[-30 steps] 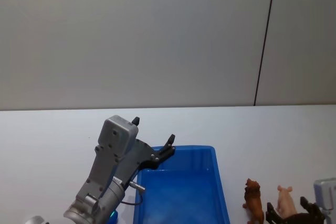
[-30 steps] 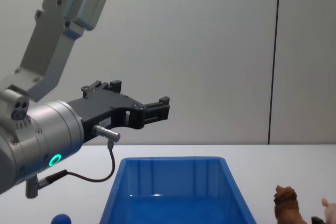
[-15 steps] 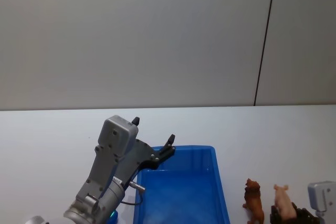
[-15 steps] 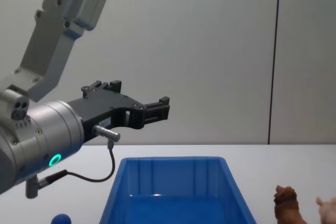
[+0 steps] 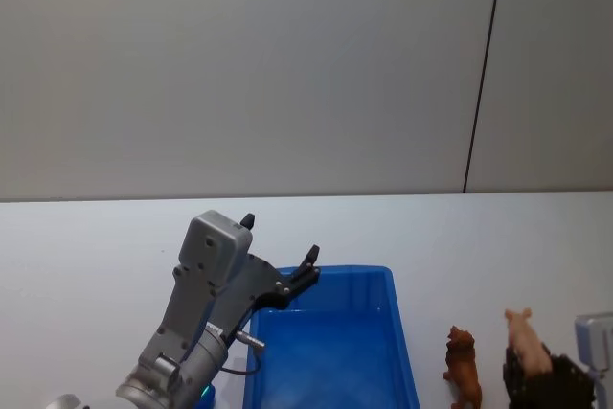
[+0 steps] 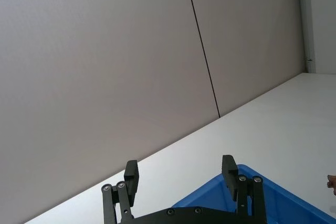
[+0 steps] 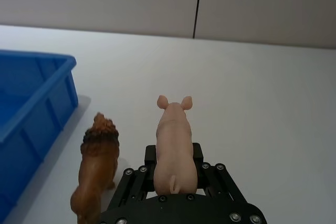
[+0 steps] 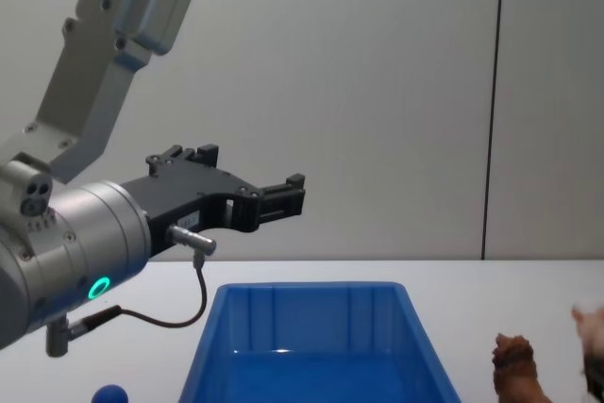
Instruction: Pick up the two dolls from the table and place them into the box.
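Note:
My right gripper [image 5: 533, 369] is shut on the pale pink doll [image 5: 526, 335], holding it by its rear half above the table [image 5: 460, 237], head pointing away. The right wrist view shows this pink doll [image 7: 174, 140] between the fingers. The shaggy reddish-brown doll [image 5: 463, 365] stands on the table between the pink one and the blue box [image 5: 402, 352]. My left gripper [image 5: 280, 254] hovers open and empty above the box's far left corner, its two fingers [image 6: 131, 174] spread wide.
White tabletop stretches beyond and to the right of the box [image 7: 31, 103]. A grey wall with a dark vertical seam [image 5: 484, 74] rises behind the table. A small blue ball [image 8: 110, 394] sits low by the left arm.
My right gripper has closed on the pink doll and raised it off the table, a little to the right. The brown doll and the left arm have stayed put.

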`<action>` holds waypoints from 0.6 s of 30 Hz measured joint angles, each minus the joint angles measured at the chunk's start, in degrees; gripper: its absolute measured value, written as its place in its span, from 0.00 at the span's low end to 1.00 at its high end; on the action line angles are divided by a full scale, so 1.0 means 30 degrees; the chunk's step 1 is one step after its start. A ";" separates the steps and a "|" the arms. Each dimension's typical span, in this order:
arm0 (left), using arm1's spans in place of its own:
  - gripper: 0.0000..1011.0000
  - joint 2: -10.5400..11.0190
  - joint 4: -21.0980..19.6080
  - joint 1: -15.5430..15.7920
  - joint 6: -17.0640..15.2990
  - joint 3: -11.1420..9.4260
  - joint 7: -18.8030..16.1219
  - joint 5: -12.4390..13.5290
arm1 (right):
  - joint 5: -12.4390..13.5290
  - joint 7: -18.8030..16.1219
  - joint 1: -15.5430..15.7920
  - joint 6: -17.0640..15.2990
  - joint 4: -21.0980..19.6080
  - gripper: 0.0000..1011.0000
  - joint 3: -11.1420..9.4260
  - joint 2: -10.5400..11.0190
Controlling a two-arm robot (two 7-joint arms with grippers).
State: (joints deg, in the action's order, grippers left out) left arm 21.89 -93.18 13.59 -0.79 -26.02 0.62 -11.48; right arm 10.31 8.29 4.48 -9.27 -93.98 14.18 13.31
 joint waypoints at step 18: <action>0.99 -0.0001 0.0000 0.0000 0.0000 0.0000 -0.0001 0.0000 | -0.0042 -0.2190 -0.0662 0.0963 -0.1364 0.36 -0.0134 -0.0138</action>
State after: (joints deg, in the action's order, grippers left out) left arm 21.89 -93.18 13.59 -0.79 -26.02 0.62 -11.48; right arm 10.19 1.72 2.49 -6.38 -98.07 13.78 12.90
